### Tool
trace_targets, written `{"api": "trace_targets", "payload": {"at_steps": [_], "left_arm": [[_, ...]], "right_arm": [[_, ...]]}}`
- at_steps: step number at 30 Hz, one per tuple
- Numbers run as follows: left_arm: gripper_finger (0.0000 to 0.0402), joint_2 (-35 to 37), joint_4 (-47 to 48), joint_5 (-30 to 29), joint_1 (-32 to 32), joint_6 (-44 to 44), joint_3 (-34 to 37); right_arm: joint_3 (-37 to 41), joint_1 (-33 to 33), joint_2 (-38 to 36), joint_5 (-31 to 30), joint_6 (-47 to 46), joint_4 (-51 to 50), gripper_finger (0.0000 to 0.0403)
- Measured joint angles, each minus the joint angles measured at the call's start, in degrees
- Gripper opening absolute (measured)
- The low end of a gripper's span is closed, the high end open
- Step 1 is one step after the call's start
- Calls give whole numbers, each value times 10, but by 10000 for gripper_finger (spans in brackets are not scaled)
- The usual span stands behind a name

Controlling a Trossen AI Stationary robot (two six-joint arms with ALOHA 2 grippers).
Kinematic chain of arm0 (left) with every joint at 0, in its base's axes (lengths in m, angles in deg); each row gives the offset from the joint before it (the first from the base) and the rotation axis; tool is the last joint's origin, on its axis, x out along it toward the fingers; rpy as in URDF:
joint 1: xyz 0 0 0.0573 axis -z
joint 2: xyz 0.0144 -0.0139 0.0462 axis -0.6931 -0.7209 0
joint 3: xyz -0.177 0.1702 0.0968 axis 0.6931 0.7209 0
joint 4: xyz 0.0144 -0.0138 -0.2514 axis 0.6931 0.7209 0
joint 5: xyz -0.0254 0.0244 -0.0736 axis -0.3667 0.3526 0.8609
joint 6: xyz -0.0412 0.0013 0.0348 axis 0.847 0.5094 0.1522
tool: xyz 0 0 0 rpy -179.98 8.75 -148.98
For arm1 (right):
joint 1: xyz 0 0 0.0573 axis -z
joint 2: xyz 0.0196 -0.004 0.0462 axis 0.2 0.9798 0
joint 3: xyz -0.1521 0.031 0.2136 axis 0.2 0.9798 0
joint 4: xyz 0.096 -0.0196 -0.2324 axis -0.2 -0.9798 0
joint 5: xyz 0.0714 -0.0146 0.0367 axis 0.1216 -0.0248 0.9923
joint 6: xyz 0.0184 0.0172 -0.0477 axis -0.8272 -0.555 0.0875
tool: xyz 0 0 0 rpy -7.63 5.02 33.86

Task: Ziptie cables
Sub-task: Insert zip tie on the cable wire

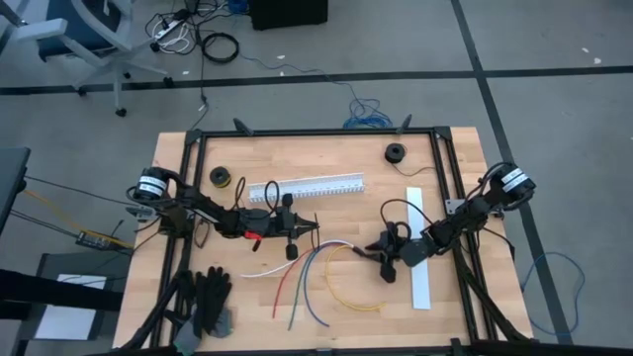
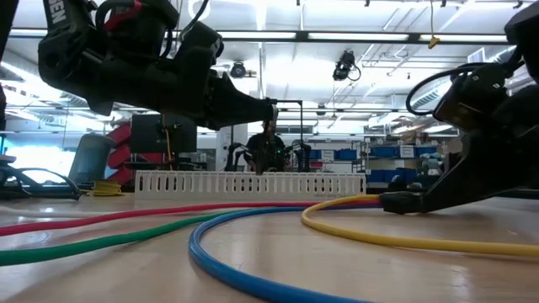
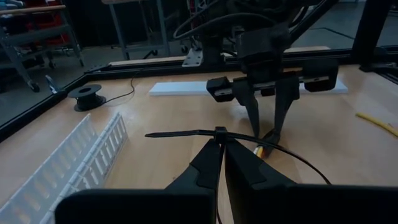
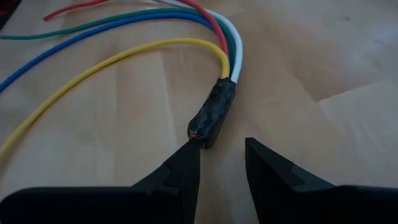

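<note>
The cables (image 1: pixel 307 277) lie fanned on the table: white, red, green, blue and yellow wires (image 4: pixel 155 37) joined at a dark wrapped end (image 4: pixel 212 115). My right gripper (image 4: pixel 221 146) is low over the table at that end, open, and the end lies just off one fingertip, outside the gap. My left gripper (image 3: pixel 222 144) hovers left of the cables, shut on a thin black ziptie (image 3: pixel 186 134). In the left wrist view my right gripper (image 3: pixel 266 127) points down beyond the ziptie. My left gripper pinches the ziptie at its small square head (image 3: pixel 219 132) between its two fingertips. The fingers come nearly level from the table's left and lie across the strap. One thin end (image 3: pixel 152 134) sticks out to one side and the other curves away (image 3: pixel 311 167). My right gripper has one fingertip (image 4: pixel 189 149) at the tip of the cables' dark end (image 4: pixel 200 132); whether they touch, I cannot tell.
A long white slotted channel (image 1: pixel 307 188) lies at the far middle and a flat white strip (image 1: pixel 417 247) under my right arm. Two small spools (image 1: pixel 396 152) (image 1: pixel 220 176) sit near the far edge. Black gloves (image 1: pixel 208 297) lie at the near left. Black frame rails (image 1: pixel 316 132) border the table.
</note>
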Motion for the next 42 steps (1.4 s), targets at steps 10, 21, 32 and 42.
{"api": "trace_targets", "payload": {"at_steps": [10, 21, 32, 42], "left_arm": [[0, 0, 6, 0, 0, 0, 0], [0, 0, 13, 0, 0, 13, 0], [0, 0, 12, 0, 0, 14, 0], [0, 0, 12, 1, 0, 14, 0]], "right_arm": [[-2, -3, -1, 1, 10, -41, 111], [-3, 34, 1, -68, 168, -19, 112], [-3, 76, 2, -26, 162, 23, 103], [-3, 88, -2, -40, 122, 22, 12]]}}
